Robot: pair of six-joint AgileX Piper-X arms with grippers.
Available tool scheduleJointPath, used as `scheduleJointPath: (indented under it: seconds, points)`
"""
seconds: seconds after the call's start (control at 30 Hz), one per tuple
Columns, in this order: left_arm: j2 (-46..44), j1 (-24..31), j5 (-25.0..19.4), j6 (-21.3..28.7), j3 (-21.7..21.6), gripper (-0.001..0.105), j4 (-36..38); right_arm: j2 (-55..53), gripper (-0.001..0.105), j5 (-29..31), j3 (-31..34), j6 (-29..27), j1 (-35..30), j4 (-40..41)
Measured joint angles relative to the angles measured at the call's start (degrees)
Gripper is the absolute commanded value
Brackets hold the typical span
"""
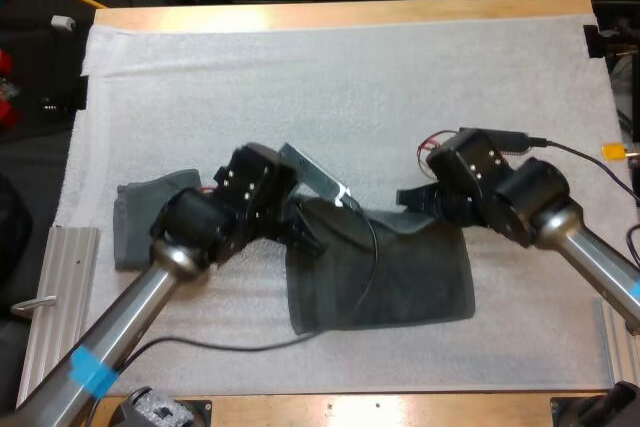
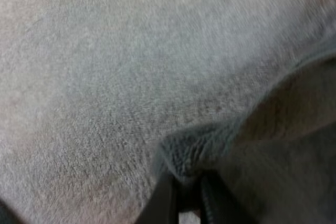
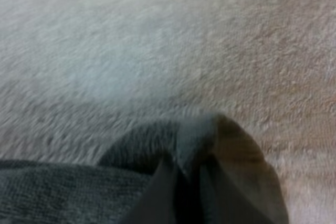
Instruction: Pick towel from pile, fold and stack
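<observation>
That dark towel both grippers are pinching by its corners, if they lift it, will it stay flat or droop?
Probably floppy: the towel bunches into folds where the left gripper and right gripper pinch it. Lifted, it would likely sag between them. Its fuzzy surface looks grippy, so slipping seems unlikely.

You have two dark grey-green towels to count: one spread towel (image 1: 385, 277) and one smaller towel (image 1: 140, 222). There is one white mat (image 1: 350, 77), and it lies on one wooden worktop (image 1: 350, 13). Two grippers are in play, the left gripper (image 1: 308, 233) and the right gripper (image 1: 412, 197). Each has two black fingers, so four fingers altogether, and both pairs are pinched on the one spread towel. By the mat's left edge you can count one ribbed metal rail (image 1: 55, 297).
</observation>
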Motion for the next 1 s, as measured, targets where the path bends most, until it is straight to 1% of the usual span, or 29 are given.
scheduleJointPath:
  seconds: [0.07, 0.13, 0.2, 0.37, 0.5, 0.57, 0.6, 0.63, 0.67, 0.7, 0.73, 0.8, 0.83, 0.9, 0.93, 1.0]
  points:
    - [2.25, 1.96, 2.09, 0.3, 0.04, 0.0, -1.99, 2.09, 0.0, 0.0, 0.0, 0.0, -1.79, -1.79]
    - [5.97, 4.55, 3.34, 0.67, 0.04, 0.0, -4.98, 4.75, 0.0, -0.09, 0.0, 0.0, -3.76, -4.72]
    - [8.24, 5.93, 3.88, 0.82, 0.04, 0.0, -7.01, 6.44, 0.0, -0.09, 0.0, 0.0, -4.76, -6.95]
    - [14.79, 8.79, 4.07, 0.82, 0.04, 0.0, -11.06, 9.94, 0.0, -0.09, 0.0, 0.0, -6.3, -12.28]
    - [18.29, 9.81, 3.69, 0.82, 0.04, 0.0, -12.89, 12.08, 0.0, -0.09, 0.0, 0.0, -6.25, -15.96]
    - [19.03, 9.81, 3.03, 0.82, 0.18, 0.0, -13.73, 12.94, 0.004, -0.12, 0.0, -0.05, -6.25, -18.04]
    - [19.13, 9.81, 2.77, 0.82, 0.17, 0.004, -14.71, 13.39, 0.018, -0.3, 0.0, -0.88, -6.25, -19.77]
    - [19.12, 9.81, 2.45, 0.82, 0.17, 0.007, -15.35, 13.61, 0.025, -0.3, 0.0, -1.51, -6.25, -20.95]
    - [19.12, 9.81, 1.99, 0.82, 0.17, 0.011, -16.14, 13.68, 0.035, -0.3, 0.0, -2.04, -6.25, -22.2]
    - [19.12, 9.81, 1.23, 0.82, 0.17, 0.019, -16.44, 13.65, 0.046, 0.07, 0.0, -2.23, -6.25, -23.18]
    - [19.12, 9.81, 0.33, 0.82, 0.17, 0.026, -16.8, 13.65, 0.053, 0.42, 0.0, -2.35, -6.25, -24.27]
    - [19.12, 9.81, -1.05, 0.82, 0.17, 0.045, -17.62, 13.65, 0.064, 1.65, 0.0, -2.55, -6.25, -26.07]
    - [19.12, 9.81, -1.47, 0.82, 0.16, 0.052, -17.7, 13.65, 0.066, 2.55, 0.0, -2.6, -6.25, -26.4]
    - [19.12, 9.81, -2.49, 0.82, 0.04, 0.063, -17.43, 13.65, 0.066, 3.65, 0.0, -3.01, -6.25, -26.53]
    - [19.08, 9.81, -2.94, 0.87, 0.04, 0.065, -16.96, 13.44, 0.066, 3.81, 0.0, -3.66, -6.25, -26.32]
    - [18.55, 9.81, -3.43, 1.23, 0.04, 0.065, -15.49, 12.76, 0.065, 3.83, 0.0, -6.17, -6.25, -25.55]
